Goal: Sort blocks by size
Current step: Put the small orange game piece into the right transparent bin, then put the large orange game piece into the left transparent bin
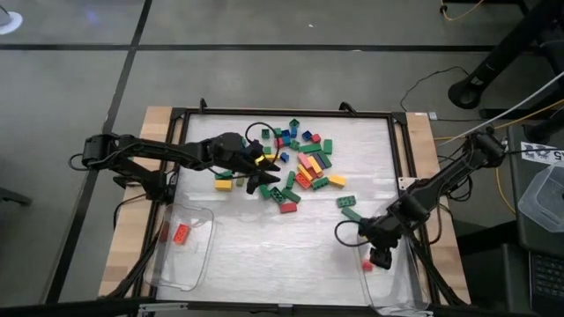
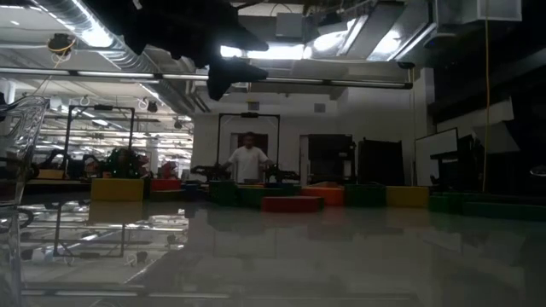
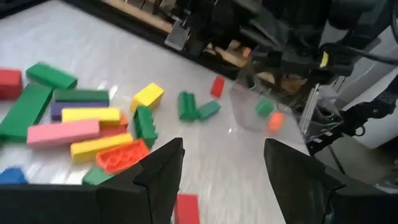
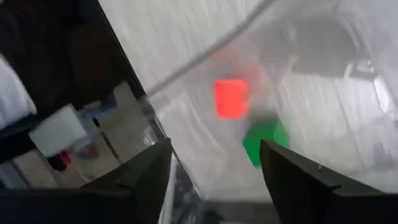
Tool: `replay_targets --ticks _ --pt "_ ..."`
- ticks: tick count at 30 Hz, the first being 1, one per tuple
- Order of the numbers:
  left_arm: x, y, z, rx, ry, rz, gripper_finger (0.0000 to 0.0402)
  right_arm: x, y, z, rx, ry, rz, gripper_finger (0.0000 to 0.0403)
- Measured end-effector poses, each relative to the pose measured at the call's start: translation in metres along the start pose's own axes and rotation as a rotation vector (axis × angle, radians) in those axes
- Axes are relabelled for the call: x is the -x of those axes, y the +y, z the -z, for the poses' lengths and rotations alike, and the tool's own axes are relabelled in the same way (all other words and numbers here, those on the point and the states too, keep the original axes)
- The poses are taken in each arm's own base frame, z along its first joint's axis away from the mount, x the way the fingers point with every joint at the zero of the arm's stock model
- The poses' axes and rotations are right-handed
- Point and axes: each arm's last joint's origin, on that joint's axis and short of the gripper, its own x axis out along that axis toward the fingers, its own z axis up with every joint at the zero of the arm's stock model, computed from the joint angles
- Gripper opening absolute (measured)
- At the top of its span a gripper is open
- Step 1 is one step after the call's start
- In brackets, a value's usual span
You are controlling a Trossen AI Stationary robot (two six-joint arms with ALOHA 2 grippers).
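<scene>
White desk (image 1: 264, 246) carries everything. Right end effector (image 1: 379, 257), fingers apart, hangs over the tub (image 1: 397, 295) at five o'clock; a small red block (image 4: 231, 98) may bounce out. Left end effector (image 1: 262, 180), also apart, hovers at the blocks (image 1: 304, 163) at centre and could scatter them.

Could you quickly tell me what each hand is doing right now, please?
Left hand: open, empty, over the block pile.
Right hand: open, empty, above the clear tub with a red block inside.

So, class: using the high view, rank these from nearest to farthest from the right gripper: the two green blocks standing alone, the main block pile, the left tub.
From the right gripper:
1. Two green blocks, just up-left.
2. Main block pile, table centre.
3. Left tub, far left side.
</scene>
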Motion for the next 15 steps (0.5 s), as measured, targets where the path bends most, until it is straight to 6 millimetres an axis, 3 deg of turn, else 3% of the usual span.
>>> replay_targets --ticks 6,15 --pt "0.012 0.013 0.0 -0.027 0.134 -0.096 0.0211 -0.001 -0.002 0.003 -0.013 0.09 0.0 0.027" --pt "0.033 0.033 -0.003 0.069 0.372 -0.408 0.0211 0.015 0.002 0.005 0.018 -0.03 -0.022 0.0271"
